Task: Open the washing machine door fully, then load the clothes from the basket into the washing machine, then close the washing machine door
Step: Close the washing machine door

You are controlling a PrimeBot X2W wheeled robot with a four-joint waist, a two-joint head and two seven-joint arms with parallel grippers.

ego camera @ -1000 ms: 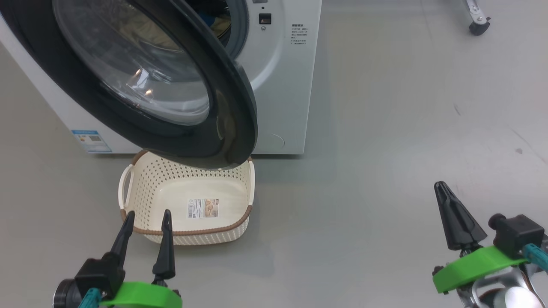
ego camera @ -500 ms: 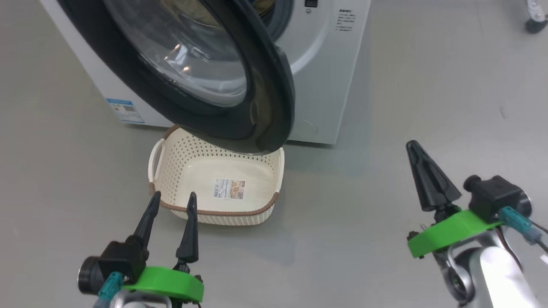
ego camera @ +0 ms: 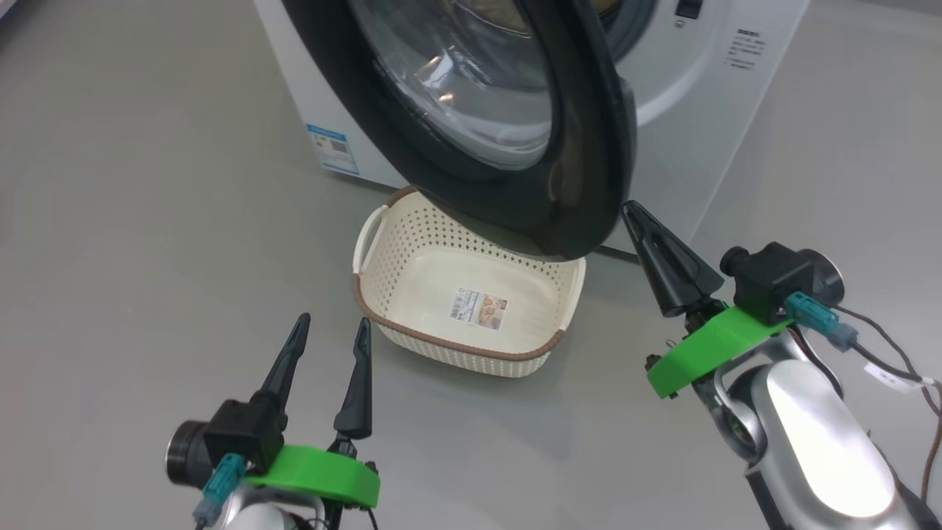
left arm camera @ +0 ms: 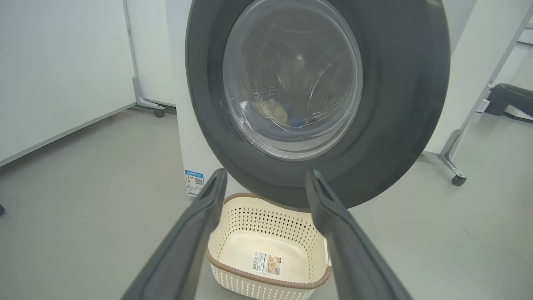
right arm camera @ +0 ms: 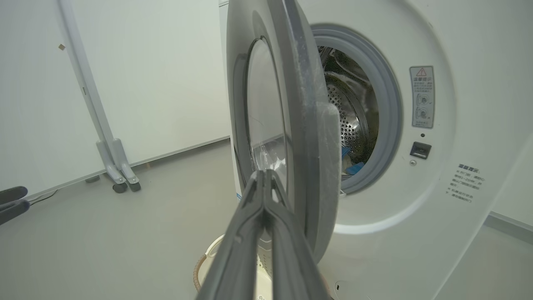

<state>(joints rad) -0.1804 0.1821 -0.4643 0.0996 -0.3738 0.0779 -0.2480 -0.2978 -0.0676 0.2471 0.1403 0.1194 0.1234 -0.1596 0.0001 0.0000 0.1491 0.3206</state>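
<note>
The washing machine [ego camera: 684,96] stands at the top of the head view. Its door [ego camera: 574,169], black-rimmed with a glass bowl, hangs part-way open over the basket [ego camera: 383,294]. The basket holds nothing but a label. Through the door [left arm camera: 399,104] glass, the left wrist view shows pale yellow and blue clothes [left arm camera: 277,111] in the drum. A blue patch of clothes [right arm camera: 353,167] lies behind the grey gasket. My left gripper [ego camera: 331,324] is open, left of the basket's near corner. My right gripper [ego camera: 631,210] is shut and empty, its tip close beside the door's lower free edge [right arm camera: 316,137].
Grey floor lies all around. A white panel on wheeled feet [right arm camera: 114,171] stands to the machine's left. A metal frame leg with a castor [left arm camera: 457,179] stands on its right. A blue label [ego camera: 331,147] marks the machine's lower front.
The head camera has swung, shifting the whole picture to the right. My right gripper has come up and in, close to the door's free edge. The left gripper now sits left of the basket.
</note>
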